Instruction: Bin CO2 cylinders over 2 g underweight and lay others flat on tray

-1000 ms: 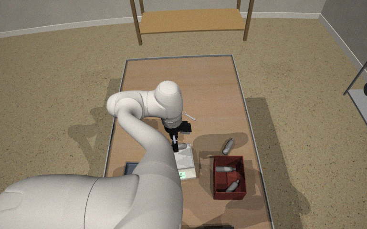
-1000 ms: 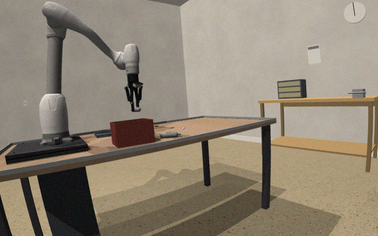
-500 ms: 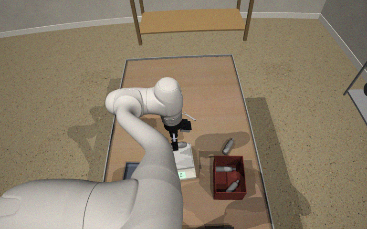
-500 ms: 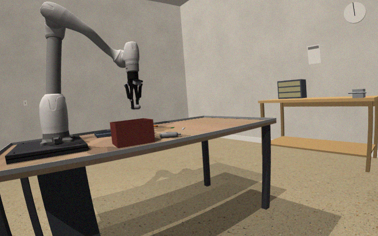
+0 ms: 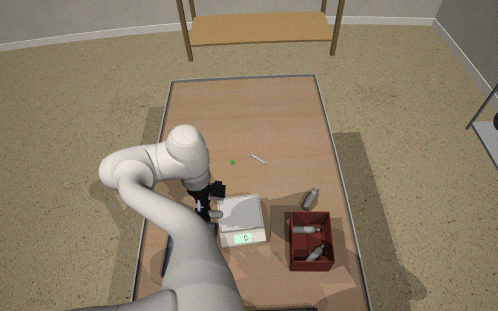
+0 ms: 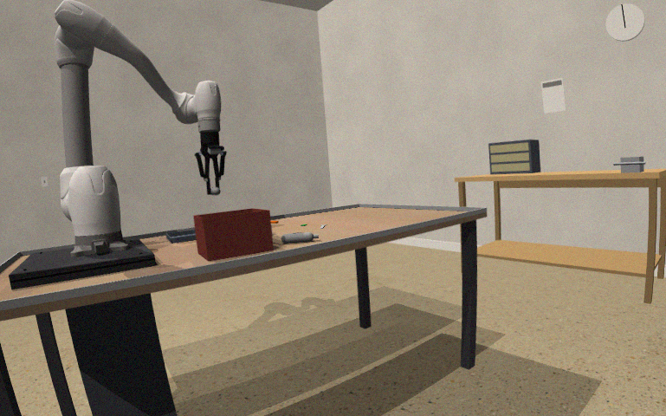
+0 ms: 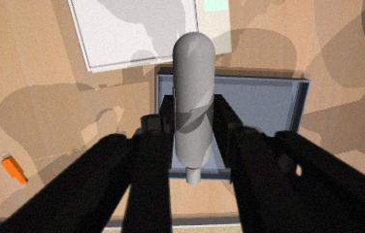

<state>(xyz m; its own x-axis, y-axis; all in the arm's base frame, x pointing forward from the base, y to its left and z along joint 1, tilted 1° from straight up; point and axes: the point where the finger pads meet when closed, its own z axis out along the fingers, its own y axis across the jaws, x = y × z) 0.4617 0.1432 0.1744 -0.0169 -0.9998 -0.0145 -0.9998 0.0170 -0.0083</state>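
Observation:
My gripper [image 7: 192, 110] is shut on a grey CO2 cylinder [image 7: 193, 104] and holds it level, high above the table. It also shows in the top view [image 5: 206, 210] and the exterior view [image 6: 213, 184]. Below it in the wrist view lies the blue-grey tray [image 7: 248, 109], with the white scale [image 7: 136, 29] just beyond. In the top view the scale [image 5: 241, 218] has nothing on its plate. The red scrap bin [image 5: 311, 240] holds two cylinders [image 5: 305, 229] [image 5: 315, 252]. Another cylinder [image 5: 309, 198] lies on the table behind the bin.
A small green piece [image 5: 232, 162] and a thin metal tool [image 5: 256, 157] lie mid-table. An orange piece [image 7: 14, 170] lies left of the tray. My arm hides most of the tray in the top view. A wooden shelf table [image 6: 563, 216] stands off to the side.

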